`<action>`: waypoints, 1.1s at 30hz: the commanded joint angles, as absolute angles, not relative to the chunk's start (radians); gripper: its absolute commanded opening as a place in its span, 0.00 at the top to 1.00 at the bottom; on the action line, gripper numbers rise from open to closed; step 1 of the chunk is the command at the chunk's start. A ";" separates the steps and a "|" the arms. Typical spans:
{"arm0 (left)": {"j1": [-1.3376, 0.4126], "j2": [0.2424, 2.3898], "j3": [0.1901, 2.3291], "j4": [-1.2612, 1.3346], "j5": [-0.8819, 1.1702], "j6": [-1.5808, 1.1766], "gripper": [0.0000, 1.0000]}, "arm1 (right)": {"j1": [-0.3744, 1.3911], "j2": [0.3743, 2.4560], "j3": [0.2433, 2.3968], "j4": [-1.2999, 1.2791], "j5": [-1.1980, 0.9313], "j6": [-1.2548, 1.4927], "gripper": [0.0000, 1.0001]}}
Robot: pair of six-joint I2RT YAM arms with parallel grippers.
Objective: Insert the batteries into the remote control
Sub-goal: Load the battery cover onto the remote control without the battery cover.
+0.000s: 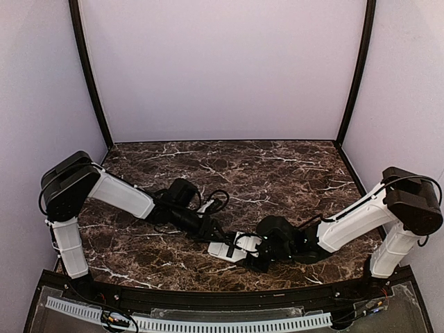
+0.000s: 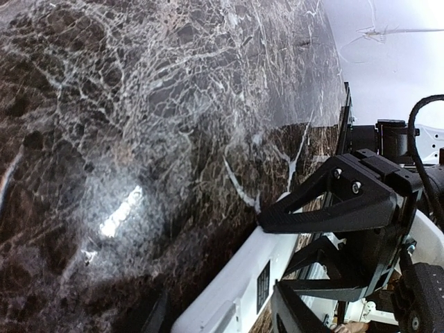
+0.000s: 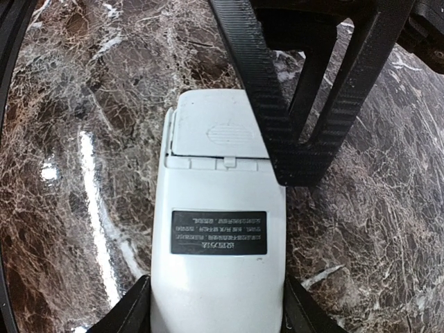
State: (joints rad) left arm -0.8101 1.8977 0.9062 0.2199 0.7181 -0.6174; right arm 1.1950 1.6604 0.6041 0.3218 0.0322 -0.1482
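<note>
closest to the lens is the remote control point(image 3: 219, 194), lying back-up, label point(image 3: 218, 232) showing. the right gripper point(image 3: 216, 298) has a finger on each long side of its near end and looks pinched onto it. at the remote's far end sits the battery cover point(image 3: 222, 132). its seam looks a touch wider on the left, so i'd guess it's not fully home. one finger point(image 3: 260, 97) of the left gripper point(image 1: 214, 236) lies across the cover's right side. that gripper is part open. no batteries in sight anywhere, so they're either under the cover or hidden, can't say.

imo the step is working that cover. hold the right pinch firm so the remote can't swivel, and push along the remote's length rather than down on one corner, or the cover will cock sideways.

for room: from the top view, the front rail point(image 1: 208, 298) is near the remote on the arms' side, so not much slack there. off the remote's long side there's plenty of bare marble table point(image 1: 277, 166) before the back wall point(image 1: 222, 69). the two arms crowd either end.
</note>
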 commanded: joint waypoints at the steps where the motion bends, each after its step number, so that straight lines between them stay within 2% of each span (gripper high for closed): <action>1: -0.797 1.849 0.871 0.202 0.693 -0.624 0.50 | 1.197 1.655 0.589 0.308 0.008 -0.151 1.00; 11: -0.787 1.806 0.818 0.146 0.622 -0.599 0.55 | 1.193 1.652 0.586 0.304 0.004 -0.139 1.00; 33: -0.799 1.803 0.824 0.135 0.625 -0.561 0.64 | 1.163 1.661 0.600 0.288 -0.051 -0.100 1.00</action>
